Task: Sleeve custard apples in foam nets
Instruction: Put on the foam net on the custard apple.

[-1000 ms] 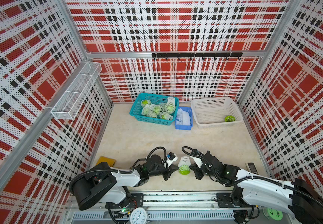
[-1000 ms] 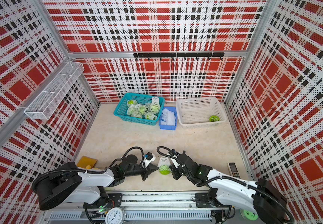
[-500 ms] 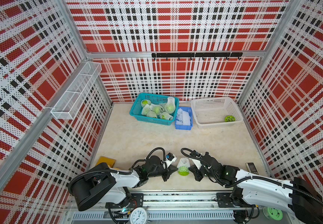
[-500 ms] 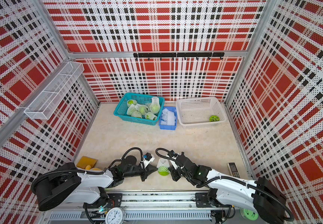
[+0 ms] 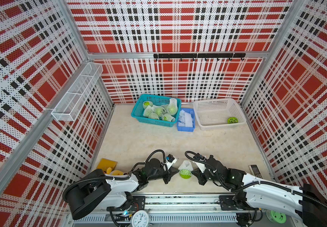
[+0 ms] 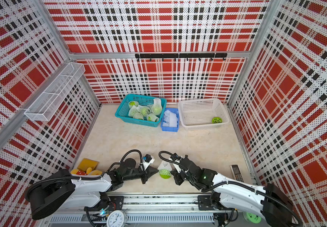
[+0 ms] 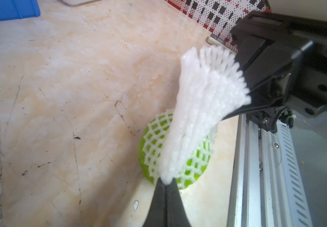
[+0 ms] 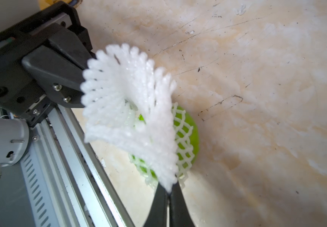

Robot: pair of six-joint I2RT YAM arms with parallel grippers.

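One custard apple [image 5: 185, 174] [image 6: 165, 175] sits on the table near the front edge, its upper part wrapped in a white foam net [image 5: 186, 164] [image 6: 164, 165] that stands up above it. My left gripper [image 5: 177, 171] [image 7: 166, 182] is shut on the net's rim on one side. On the opposite side my right gripper [image 5: 193, 171] [image 8: 169, 188] is shut on the rim too. In the left wrist view the net [image 7: 202, 94] rises bunched from the fruit [image 7: 199, 157]. The right wrist view looks into the net's open mouth [image 8: 127, 110], with the fruit [image 8: 193, 133] below.
At the back, a teal basket [image 5: 139, 117] holds several netted custard apples, a blue tray [image 5: 186, 129] holds spare nets, and a white basket [image 5: 217, 126] holds one green fruit [image 5: 232, 120]. A remote [image 5: 255, 170] lies front right, yellow items [image 5: 107, 166] front left. The metal rail [image 5: 178, 200] runs along the table's front edge.
Both grippers and the netted fruit have shifted very slightly. Both grips on the net are unchanged.
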